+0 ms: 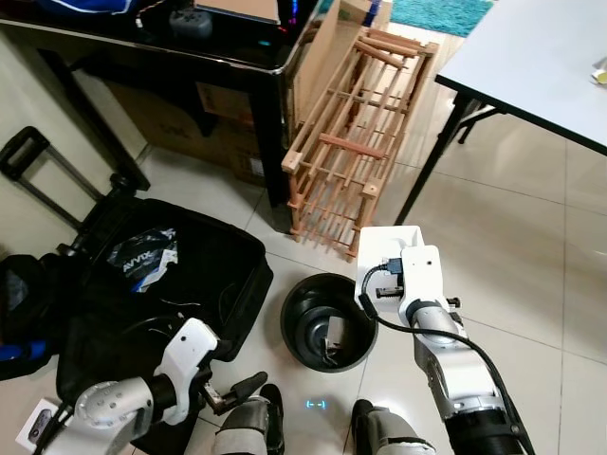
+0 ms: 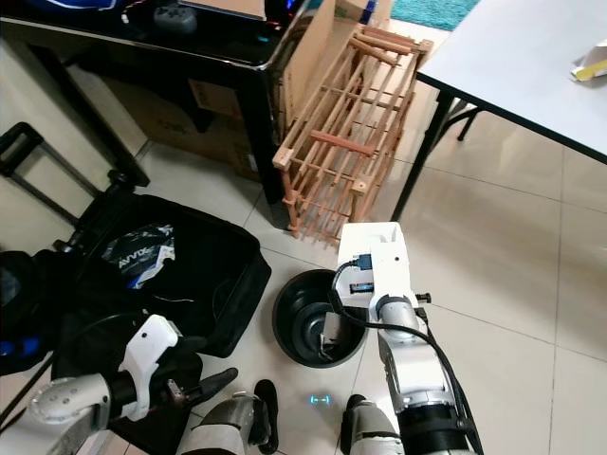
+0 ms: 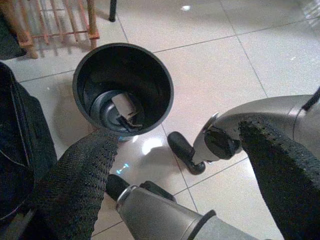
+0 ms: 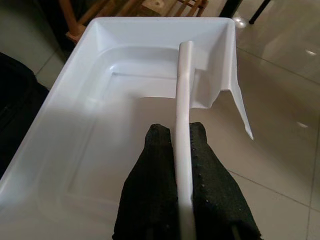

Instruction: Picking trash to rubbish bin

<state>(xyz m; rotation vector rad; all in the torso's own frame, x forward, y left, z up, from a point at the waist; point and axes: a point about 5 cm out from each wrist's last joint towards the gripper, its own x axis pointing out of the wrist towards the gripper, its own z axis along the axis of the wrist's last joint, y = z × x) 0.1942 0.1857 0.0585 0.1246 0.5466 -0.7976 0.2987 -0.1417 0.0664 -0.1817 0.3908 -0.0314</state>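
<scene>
Right wrist view: your right gripper [image 4: 183, 145] is clamped on the white plastic tray's [image 4: 100, 90] rim; left gripper [image 3: 175, 150] hangs wide open by the black bin [image 3: 123, 89].

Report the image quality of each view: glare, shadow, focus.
Eye views: sharp, even light; the bin is dark inside. Left wrist view: bright glare spots on the floor tiles, the near fingers soft. Right wrist view: the white tray looks washed out, the right gripper clamped on its wall.
</scene>
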